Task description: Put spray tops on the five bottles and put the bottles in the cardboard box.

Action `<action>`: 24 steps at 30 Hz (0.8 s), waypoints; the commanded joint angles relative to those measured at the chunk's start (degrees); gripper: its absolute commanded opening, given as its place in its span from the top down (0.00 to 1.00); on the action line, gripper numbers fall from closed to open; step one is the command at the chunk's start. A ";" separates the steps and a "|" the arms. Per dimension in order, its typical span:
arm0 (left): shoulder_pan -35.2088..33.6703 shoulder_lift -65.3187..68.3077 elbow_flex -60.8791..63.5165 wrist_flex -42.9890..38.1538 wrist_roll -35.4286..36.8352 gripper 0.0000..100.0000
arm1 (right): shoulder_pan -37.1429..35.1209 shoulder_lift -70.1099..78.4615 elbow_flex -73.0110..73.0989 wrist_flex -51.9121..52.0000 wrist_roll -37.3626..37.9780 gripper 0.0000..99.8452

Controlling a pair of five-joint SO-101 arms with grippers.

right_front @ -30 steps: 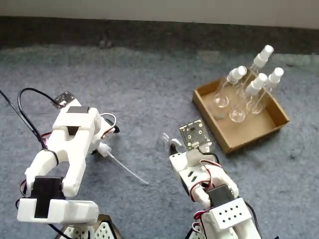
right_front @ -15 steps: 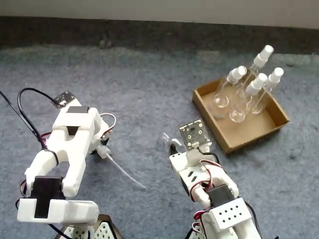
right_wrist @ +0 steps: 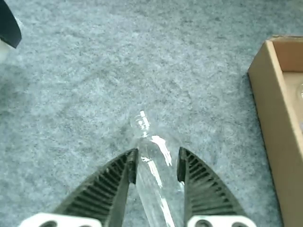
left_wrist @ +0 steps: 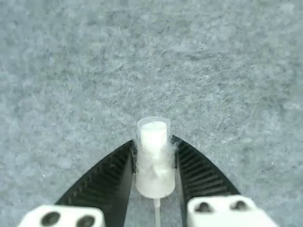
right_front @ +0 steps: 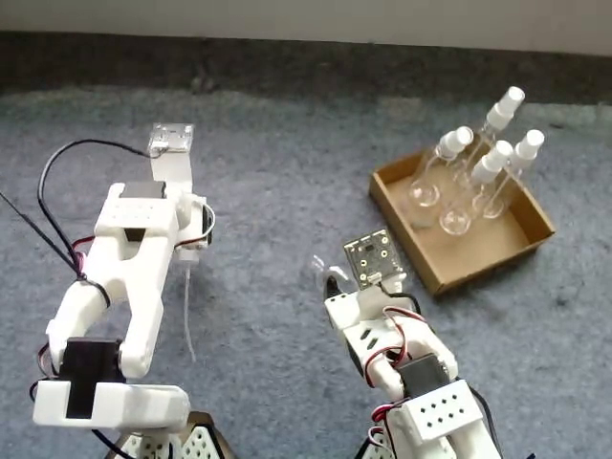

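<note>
Since the whole thing comes down to getting a thin tube into a small hole, here's how it sits on the grey-covered table (right_front: 287, 143). Over on the left side, the left gripper (left_wrist: 154, 142) is pinching a white spray top (left_wrist: 154, 170) by its body, jaws pressed in on both sides. Its dip tube (right_front: 189, 316) hangs back toward the near edge, running roughly alongside the arm, so the free end points away from where it needs to go. Around the middle of the table, the right gripper (right_wrist: 157, 152) is clamped on the clear bottle (right_wrist: 154, 189), which is uncapped. The bottle's long axis runs out between the jaws, with the open mouth (right_wrist: 141, 124) aimed toward the far edge and a bit left. So the mouth sits to the right of the spray top with bare table between them, and the left arm is the one carrying the part that has to travel. My guess is the tube tip needs swinging round to face that mouth before anything slides in. It looks bendy, so it could easily miss the rim. Toward the far right corner is the cardboard box (right_front: 492, 260), with four capped bottles (right_front: 427, 182) already leaning inside it.
</note>
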 commanded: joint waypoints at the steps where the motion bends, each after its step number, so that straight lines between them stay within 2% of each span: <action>1: 0.92 -1.45 -3.56 -0.35 -9.93 0.95 | 0.57 -0.66 -0.57 -1.63 -0.09 0.89; 7: 0.84 6.90 -3.91 -1.32 -10.29 0.94 | 0.57 -0.66 -0.57 -1.63 -0.09 0.89; 12: 0.75 15.87 -9.01 -0.09 -10.20 0.82 | 0.57 -0.66 -0.57 -1.63 -0.09 0.89; 24: -0.13 17.27 -23.34 20.66 -10.20 0.81 | 0.57 -0.66 -0.57 -1.63 -0.09 0.89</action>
